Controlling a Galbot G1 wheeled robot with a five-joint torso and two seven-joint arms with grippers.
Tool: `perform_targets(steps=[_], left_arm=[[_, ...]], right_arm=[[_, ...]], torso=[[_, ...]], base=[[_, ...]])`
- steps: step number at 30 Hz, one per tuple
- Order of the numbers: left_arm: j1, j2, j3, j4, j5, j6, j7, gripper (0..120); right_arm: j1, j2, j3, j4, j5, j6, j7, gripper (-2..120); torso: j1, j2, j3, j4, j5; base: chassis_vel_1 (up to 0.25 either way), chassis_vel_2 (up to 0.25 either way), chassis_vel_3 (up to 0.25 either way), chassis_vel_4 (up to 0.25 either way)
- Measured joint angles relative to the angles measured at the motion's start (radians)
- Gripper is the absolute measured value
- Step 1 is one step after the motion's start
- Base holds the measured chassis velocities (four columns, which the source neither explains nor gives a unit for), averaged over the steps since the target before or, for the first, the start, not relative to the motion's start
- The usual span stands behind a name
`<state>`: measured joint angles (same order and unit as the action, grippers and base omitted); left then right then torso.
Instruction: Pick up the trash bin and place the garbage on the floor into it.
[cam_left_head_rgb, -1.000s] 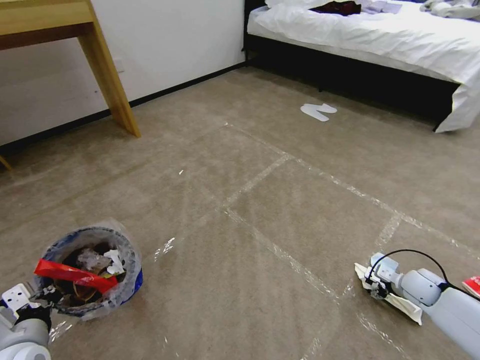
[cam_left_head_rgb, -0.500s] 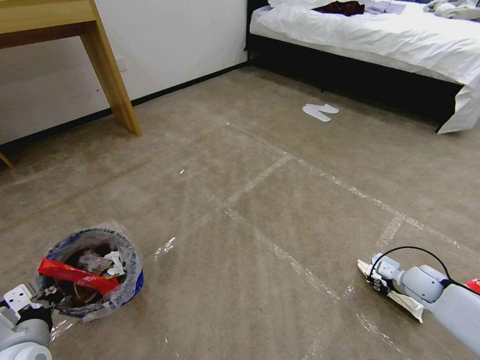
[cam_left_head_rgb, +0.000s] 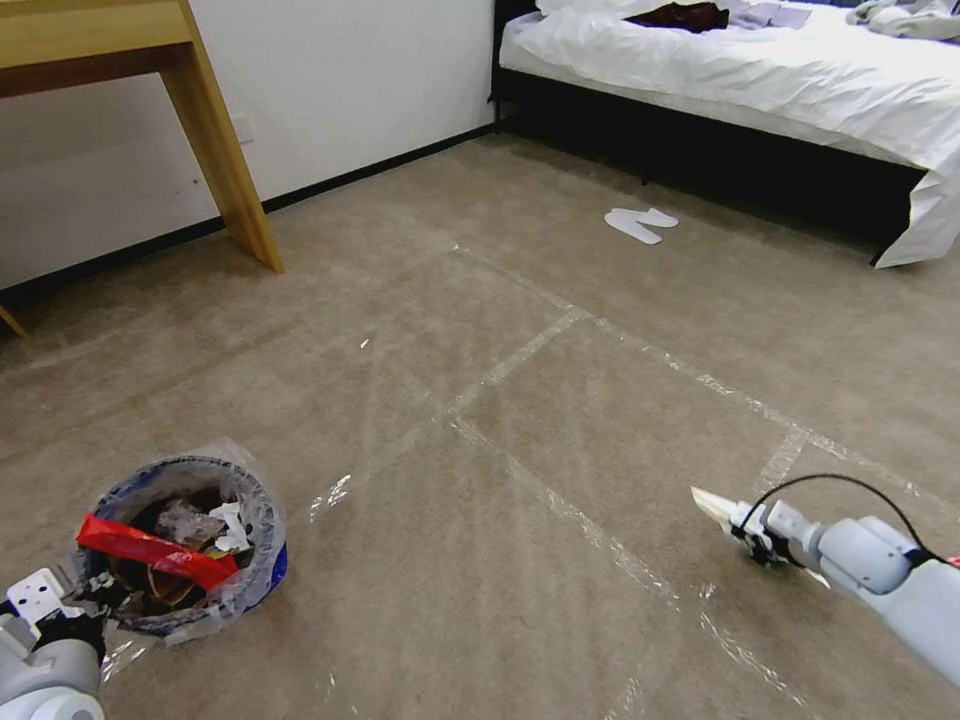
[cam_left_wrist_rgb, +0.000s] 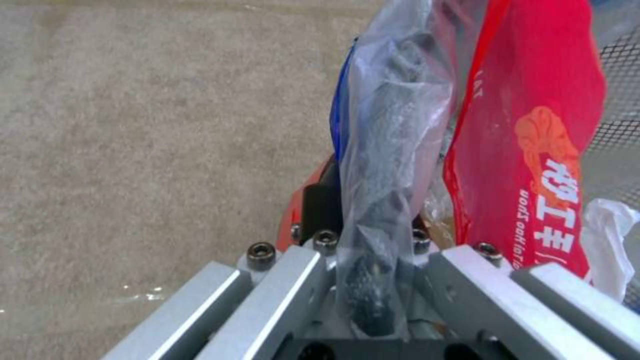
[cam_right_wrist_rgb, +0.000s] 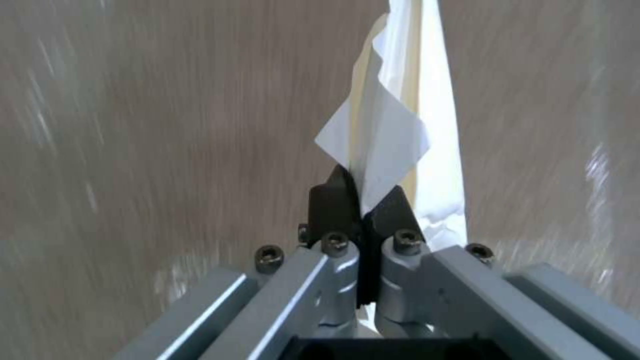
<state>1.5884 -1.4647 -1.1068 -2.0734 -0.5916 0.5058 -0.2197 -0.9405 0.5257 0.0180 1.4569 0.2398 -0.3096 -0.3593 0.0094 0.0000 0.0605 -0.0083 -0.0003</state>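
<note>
The right gripper, pinching a thin white paper packet low over the floor, could drop it short of the small round blue plastic-lined trash bin, whose rim the left gripper clamps well apart.

At seven o'clock the left hand grips the rim of the trash bin, which holds a red wrapper and white tissues. At four o'clock the right hand pinches a white packet above the carpeted floor
</note>
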Motion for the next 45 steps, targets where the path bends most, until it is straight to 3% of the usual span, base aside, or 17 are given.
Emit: perform_targets(steps=[7,9,10,12,13,15,16,18,20,22,27,32,38,45], left_arm=[[0.009,0.010,-0.004,-0.025,-0.035,0.017,-0.008,0],[0.012,0.015,-0.008,-0.039,-0.065,0.030,-0.020,0],[0.012,0.015,-0.008,-0.039,-0.065,0.030,-0.020,0],[0.015,0.020,-0.013,-0.062,-0.106,0.051,-0.035,0],[0.015,0.020,-0.013,-0.062,-0.106,0.051,-0.035,0],[0.021,0.024,-0.014,-0.097,-0.177,0.088,-0.062,0],[0.021,0.024,-0.014,-0.097,-0.177,0.088,-0.062,0],[0.024,0.033,-0.010,-0.120,-0.216,0.113,-0.078,0],[0.025,0.037,-0.006,-0.123,-0.223,0.119,-0.080,0],[0.027,0.052,0.005,-0.124,-0.244,0.133,-0.090,0],[0.028,0.063,0.008,-0.123,-0.255,0.141,-0.095,0],[0.028,0.065,0.009,-0.111,-0.268,0.148,-0.101,0],[0.024,0.065,0.009,-0.107,-0.271,0.152,-0.103,0],[0.018,0.071,0.004,-0.091,-0.283,0.156,-0.109,0]], right_arm=[[0.028,-0.023,0.019,0.231,0.231,0.049,0.089,0],[0.103,-0.023,0.000,0.361,0.352,0.062,0.130,0],[0.103,-0.023,0.000,0.361,0.352,0.062,0.130,0],[0.244,-0.008,-0.072,0.461,0.512,0.062,0.185,0],[0.244,-0.008,-0.072,0.461,0.512,0.062,0.185,0],[0.382,0.035,-0.145,0.542,0.689,0.072,0.232,0],[0.382,0.035,-0.145,0.542,0.689,0.072,0.232,0],[0.491,0.105,-0.198,0.598,0.842,0.075,0.286,0],[0.524,0.136,-0.215,0.613,0.891,0.077,0.306,0],[0.612,0.228,-0.268,0.662,1.036,0.080,0.380,0],[0.697,0.301,-0.355,0.679,1.122,0.104,0.420,0],[0.798,0.402,-0.514,0.631,1.226,0.185,0.401,0],[0.830,0.466,-0.614,0.578,1.254,0.228,0.359,0],[0.855,0.645,-0.748,0.466,1.264,0.249,0.333,0]], torso=[[0.000,0.000,0.000,0.0000,0.0002],[0.000,0.000,0.000,-0.0001,0.0001],[0.000,0.000,0.000,-0.0001,0.0001],[0.000,0.000,0.000,0.0001,-0.0001],[0.000,0.000,0.000,0.0001,-0.0001],[0.000,0.000,0.000,0.0004,-0.0006],[0.000,0.000,0.000,0.0004,-0.0006],[0.000,0.000,0.000,0.0000,0.0002],[0.000,0.000,0.000,-0.0001,0.0000],[0.000,0.000,0.000,0.0002,0.0000],[0.000,0.000,0.000,0.0001,-0.0001],[0.000,0.000,0.000,0.0000,-0.0002],[0.000,0.000,0.000,0.0001,0.0000],[0.000,0.000,0.000,0.0002,-0.0001]], base=[[0.000,0.000,0.000,0.000],[0.000,0.000,0.000,0.000],[0.000,0.000,0.000,0.000],[0.000,0.000,0.000,0.000],[0.000,0.000,0.000,0.000],[0.000,0.000,0.000,0.000],[0.000,0.000,0.000,0.000],[0.000,0.000,0.000,0.000],[0.000,0.000,0.000,0.000],[0.000,0.000,0.000,0.000],[0.000,0.000,0.000,0.000],[0.000,0.000,0.000,0.000],[0.000,0.000,0.000,0.000],[0.000,0.000,0.000,0.000]])
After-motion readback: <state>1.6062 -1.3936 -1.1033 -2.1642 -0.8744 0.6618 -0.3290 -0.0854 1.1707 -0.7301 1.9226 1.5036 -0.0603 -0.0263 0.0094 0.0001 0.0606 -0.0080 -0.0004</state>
